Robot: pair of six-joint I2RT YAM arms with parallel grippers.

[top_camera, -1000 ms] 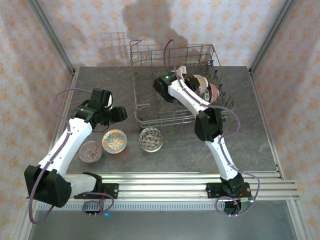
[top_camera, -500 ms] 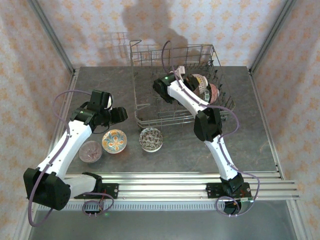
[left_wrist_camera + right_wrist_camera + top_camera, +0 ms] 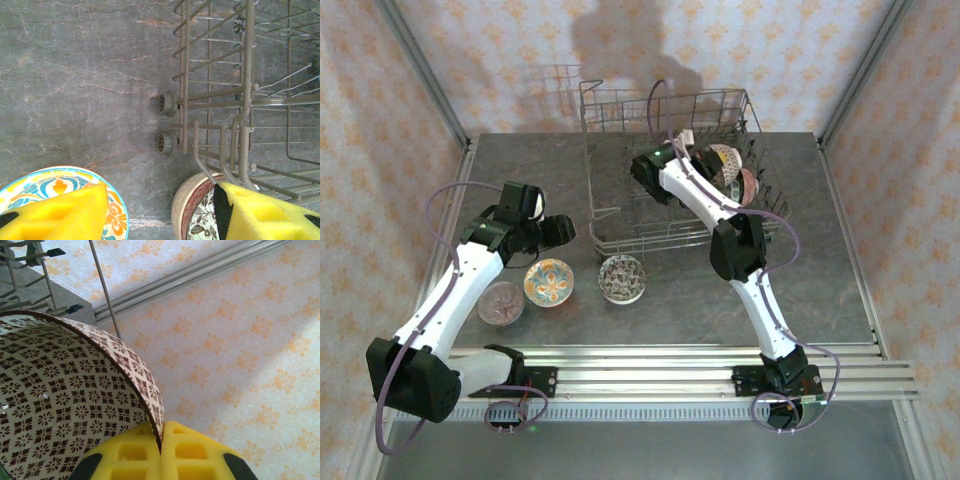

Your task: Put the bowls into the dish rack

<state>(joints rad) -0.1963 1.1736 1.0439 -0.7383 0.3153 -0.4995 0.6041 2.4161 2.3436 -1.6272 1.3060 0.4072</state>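
Brown-patterned bowl (image 3: pixel 65 405) is pinched by its rim in the right gripper (image 3: pixel 161 432), that arm stretched over the dish rack (image 3: pixel 620 232). The left gripper (image 3: pixel 160 212) hangs half-spread above the table (image 3: pixel 75 75), between a blue-orange bowl (image 3: pixel 30 187) and a cream bowl (image 3: pixel 192 200).

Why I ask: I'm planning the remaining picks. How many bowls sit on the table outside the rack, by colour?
Pinkish bowl: 1
Orange-and-blue bowl: 1
Brown-and-white patterned bowl: 1
Total: 3
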